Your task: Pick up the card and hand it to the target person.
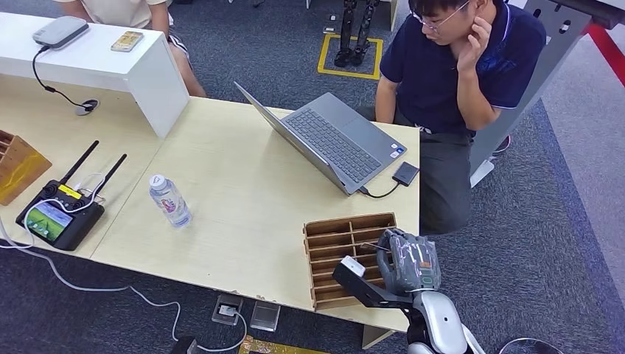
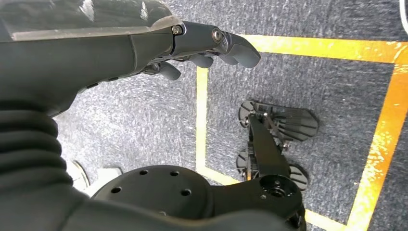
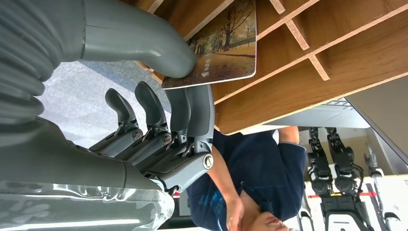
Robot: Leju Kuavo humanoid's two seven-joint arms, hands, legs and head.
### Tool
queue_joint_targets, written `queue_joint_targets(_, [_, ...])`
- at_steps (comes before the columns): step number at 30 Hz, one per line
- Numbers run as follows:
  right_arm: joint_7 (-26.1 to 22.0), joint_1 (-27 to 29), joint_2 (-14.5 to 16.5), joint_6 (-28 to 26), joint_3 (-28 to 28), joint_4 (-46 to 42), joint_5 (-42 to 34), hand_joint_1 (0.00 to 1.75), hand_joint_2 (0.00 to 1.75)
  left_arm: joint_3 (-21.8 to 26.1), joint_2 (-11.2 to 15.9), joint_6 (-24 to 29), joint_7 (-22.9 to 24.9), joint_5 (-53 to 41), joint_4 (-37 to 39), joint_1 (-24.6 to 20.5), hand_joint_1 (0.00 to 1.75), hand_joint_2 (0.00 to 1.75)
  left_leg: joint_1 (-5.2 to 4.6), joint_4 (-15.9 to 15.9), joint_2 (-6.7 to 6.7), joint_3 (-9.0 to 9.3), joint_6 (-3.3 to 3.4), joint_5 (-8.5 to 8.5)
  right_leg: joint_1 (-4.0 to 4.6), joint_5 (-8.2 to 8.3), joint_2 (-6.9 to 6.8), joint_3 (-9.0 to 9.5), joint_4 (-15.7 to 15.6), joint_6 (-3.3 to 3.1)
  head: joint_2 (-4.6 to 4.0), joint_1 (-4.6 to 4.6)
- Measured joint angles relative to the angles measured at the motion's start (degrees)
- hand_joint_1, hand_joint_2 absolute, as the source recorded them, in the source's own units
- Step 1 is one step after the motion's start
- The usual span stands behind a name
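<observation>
The card (image 3: 221, 45), printed with autumn trees, sticks out of a slotted wooden rack (image 1: 335, 240) at the table's front right corner. My right hand (image 1: 409, 262) is at the rack's right end. In the right wrist view the thumb (image 3: 144, 41) presses on the card's picture side and the fingers (image 3: 192, 110) lie against its other side, so my right hand (image 3: 159, 96) pinches the card, which still lies partly in the rack (image 3: 308, 82). A person in a dark blue shirt (image 1: 457, 74) sits behind the table's right end. My left hand (image 2: 211, 48) hangs over the floor, holding nothing.
An open laptop (image 1: 332, 140) with a plugged-in adapter stands between the rack and the person. A water bottle (image 1: 169, 200), a controller with antennas (image 1: 59, 214) and a white riser (image 1: 110, 63) stand further left. A second person sits at the far left.
</observation>
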Motion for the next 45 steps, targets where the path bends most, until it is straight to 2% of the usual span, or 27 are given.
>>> queue_joint_targets(8, [-0.1,0.16,-0.06,0.22,-1.09,-0.93,0.92,1.45,1.75,0.01,0.07,0.57,-0.08,0.45,0.0,0.02,0.0,1.75,0.0,0.0,0.0,-0.01,0.0,0.0,0.0,0.0,0.0,0.0,0.0,0.0,0.0,0.04])
queue_joint_targets(12, [1.08,-0.66,-0.63,2.43,-2.51,-3.73,0.63,1.45,1.75,0.01,0.07,0.6,0.04,0.54,0.0,0.03,0.0,1.75,0.0,0.01,0.0,-0.01,0.0,0.0,-0.01,0.0,0.0,0.0,0.0,0.0,0.0,0.02])
queue_joint_targets(18, [5.02,-3.89,-3.33,6.55,-5.15,-11.05,-1.01,1.45,1.75,0.01,0.08,0.72,-0.1,0.76,0.0,0.06,0.0,1.75,-0.01,0.02,0.01,-0.01,0.0,0.0,-0.01,0.02,0.0,-0.01,0.0,0.01,0.0,0.0])
queue_joint_targets(22, [6.38,-7.52,-5.26,6.96,-7.04,-16.56,-1.01,1.45,1.75,0.01,0.08,0.78,-0.16,1.09,0.0,0.06,0.0,1.75,-0.01,0.03,0.01,0.0,0.01,0.01,-0.01,0.02,0.01,0.0,0.0,0.01,0.0,0.06])
queue_joint_targets(27, [3.65,-11.36,-5.79,2.35,-7.97,-19.55,0.74,1.45,1.75,0.01,0.07,0.62,-0.21,1.11,0.0,0.02,0.0,1.75,0.0,0.02,0.01,-0.03,0.0,0.0,0.0,0.02,0.01,-0.02,0.0,0.01,0.0,0.0])
queue_joint_targets(31, [0.86,-14.43,-5.66,-4.46,-7.99,-18.14,3.49,1.45,1.75,0.01,0.05,0.24,-0.44,1.1,0.0,-0.02,0.0,1.75,0.0,0.02,-0.02,-0.05,0.01,0.01,0.0,0.02,-0.01,-0.01,0.0,0.01,0.0,-0.01])
queue_joint_targets(34, [0.03,-15.79,-5.56,-7.49,-7.99,-16.19,4.69,1.45,1.75,0.01,0.05,0.16,-0.63,1.13,0.0,-0.03,0.0,1.75,0.0,0.02,-0.02,-0.07,0.01,0.01,0.0,0.02,-0.01,0.0,0.01,0.01,0.0,0.03])
queue_joint_targets(39, [-1.1,-17.39,-5.0,-10.42,-8.0,-12.27,3.91,1.45,1.75,0.01,0.06,0.23,-0.64,1.53,0.0,-0.04,0.0,1.75,0.0,0.02,-0.04,-0.09,0.01,0.01,-0.01,0.02,-0.02,-0.01,0.01,0.01,0.0,0.06])
queue_joint_targets(45, [-1.43,-18.39,-4.33,-11.45,-8.01,-8.5,3.53,1.45,1.75,0.01,0.05,0.25,-0.51,1.71,0.0,-0.04,0.0,1.75,0.0,0.02,-0.04,-0.09,0.01,0.0,0.0,0.02,-0.02,-0.03,0.01,0.01,0.0,0.01])
